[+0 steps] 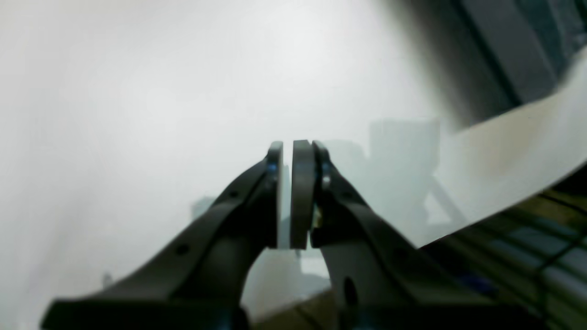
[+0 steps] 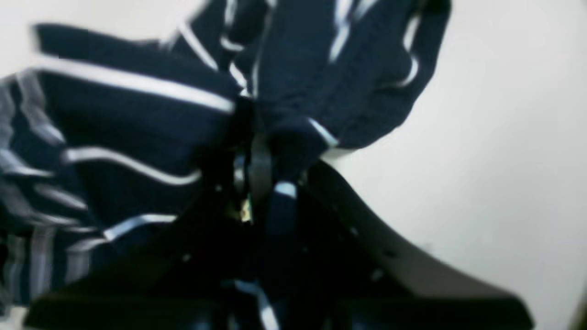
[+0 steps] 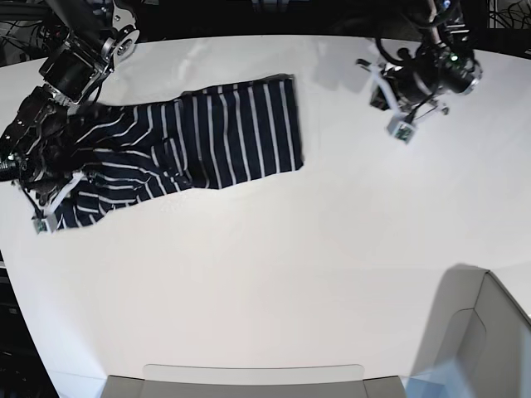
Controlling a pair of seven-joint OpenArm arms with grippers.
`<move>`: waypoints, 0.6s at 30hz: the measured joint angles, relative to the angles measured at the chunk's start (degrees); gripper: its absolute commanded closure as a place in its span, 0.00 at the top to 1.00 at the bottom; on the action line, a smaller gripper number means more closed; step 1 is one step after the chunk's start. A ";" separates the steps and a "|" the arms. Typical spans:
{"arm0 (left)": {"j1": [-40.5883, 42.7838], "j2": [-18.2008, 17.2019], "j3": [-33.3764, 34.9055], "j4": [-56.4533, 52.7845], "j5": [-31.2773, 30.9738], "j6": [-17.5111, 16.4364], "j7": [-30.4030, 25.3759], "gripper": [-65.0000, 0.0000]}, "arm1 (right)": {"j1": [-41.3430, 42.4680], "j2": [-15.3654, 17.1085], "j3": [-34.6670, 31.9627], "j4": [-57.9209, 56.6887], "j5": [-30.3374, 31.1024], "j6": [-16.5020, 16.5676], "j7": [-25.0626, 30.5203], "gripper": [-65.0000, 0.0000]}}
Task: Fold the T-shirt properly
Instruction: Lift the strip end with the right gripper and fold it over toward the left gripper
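Note:
The T-shirt (image 3: 224, 137), dark navy with thin white stripes, lies stretched across the left half of the white table (image 3: 274, 265), flat at its right end and bunched at its left end. My right gripper (image 3: 58, 186) is at that bunched left end. In the right wrist view the right gripper (image 2: 257, 151) is shut on a gathered fold of the T-shirt (image 2: 137, 119), and cloth drapes over both sides of the fingers. My left gripper (image 3: 373, 83) hovers over bare table at the back right, apart from the shirt. The left gripper (image 1: 293, 146) is shut with nothing in it.
A grey open box (image 3: 485, 332) stands at the front right corner. A pale flat tray edge (image 3: 249, 377) lies along the front. In the left wrist view the table edge (image 1: 504, 201) drops to a dark floor on the right.

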 measured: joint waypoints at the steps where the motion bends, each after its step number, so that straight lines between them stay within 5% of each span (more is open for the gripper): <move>1: 0.42 -0.24 -2.19 -0.02 0.22 0.00 0.33 0.05 | -0.35 -1.03 -1.51 2.97 0.20 -0.13 -0.13 0.00; 8: 2.47 -2.40 -7.15 -1.68 0.17 0.00 0.07 0.05 | -10.05 -11.04 -15.52 22.80 0.55 0.02 -3.61 0.00; 14: 2.23 -2.47 -7.06 -6.10 -0.02 0.00 -0.07 0.05 | -14.10 -14.32 -27.63 28.35 -5.38 -0.42 -1.79 0.00; 18: 2.29 -2.40 -7.06 -6.21 -0.02 0.00 -0.07 0.05 | -18.69 -14.69 -36.57 28.50 -5.95 -5.64 4.61 0.00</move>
